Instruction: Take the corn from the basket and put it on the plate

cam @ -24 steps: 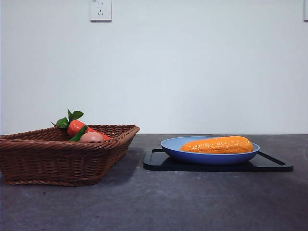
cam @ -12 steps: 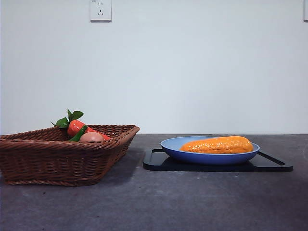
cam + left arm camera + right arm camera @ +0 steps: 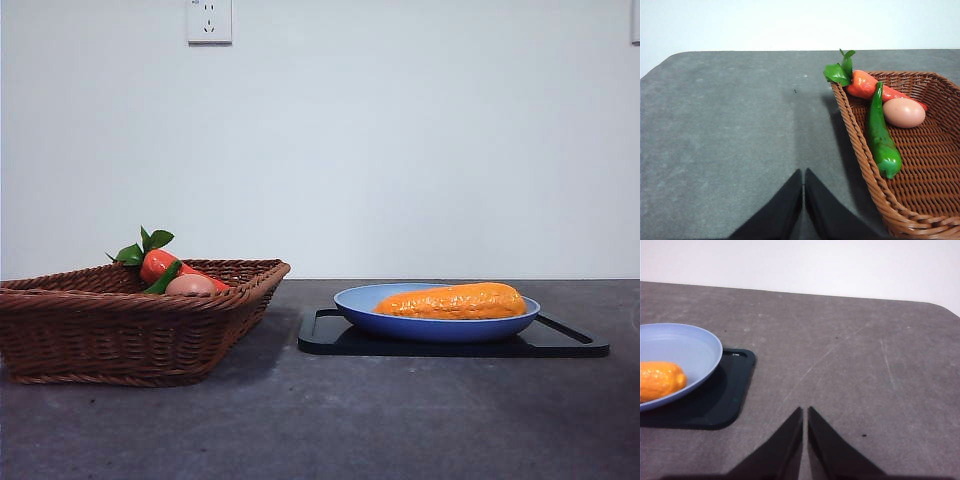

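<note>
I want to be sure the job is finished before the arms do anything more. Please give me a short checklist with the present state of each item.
1. Corn lies on the plate: ok.
2. Plate sits on the black tray: ok.
3. No corn left in the basket: ok in the left wrist view.
4. Left hand shut, holding nothing: ok.
5. Right hand shut, holding nothing: ok.

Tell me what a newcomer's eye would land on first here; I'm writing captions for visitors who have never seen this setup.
The bright orange corn lying in the light-blue plate, which sits on a black tray, draws the eye first. Next comes the brown wicker basket beside it, holding a red-orange vegetable with green leaves, a green pepper and a tan egg. Both grippers, left and right, hang shut over bare table, away from everything.
</note>
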Tool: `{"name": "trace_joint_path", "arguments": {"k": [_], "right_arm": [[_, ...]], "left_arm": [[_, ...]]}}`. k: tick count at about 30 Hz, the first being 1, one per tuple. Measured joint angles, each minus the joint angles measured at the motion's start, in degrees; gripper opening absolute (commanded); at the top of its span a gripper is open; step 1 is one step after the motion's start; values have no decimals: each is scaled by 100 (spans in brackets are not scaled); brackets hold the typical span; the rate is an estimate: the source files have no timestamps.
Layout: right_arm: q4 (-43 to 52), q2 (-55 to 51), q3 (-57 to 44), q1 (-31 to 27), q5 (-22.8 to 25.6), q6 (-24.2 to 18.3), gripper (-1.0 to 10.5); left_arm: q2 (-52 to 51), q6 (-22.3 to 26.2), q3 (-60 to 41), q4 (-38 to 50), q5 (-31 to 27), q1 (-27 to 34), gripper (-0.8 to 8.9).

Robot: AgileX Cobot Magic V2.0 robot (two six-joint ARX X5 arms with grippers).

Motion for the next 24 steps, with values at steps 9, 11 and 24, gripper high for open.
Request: {"name": "trace_joint_path", "arguments": {"k": [9,11,24], "right_arm": [[219,0,0,0,-2,0,2],[219,0,0,0,-2,0,2],[219,0,0,0,0,0,2]], "left_arm": [[0,2,0,0,0,0,8],[0,2,0,0,0,0,8],[0,2,0,0,0,0,8]]}}
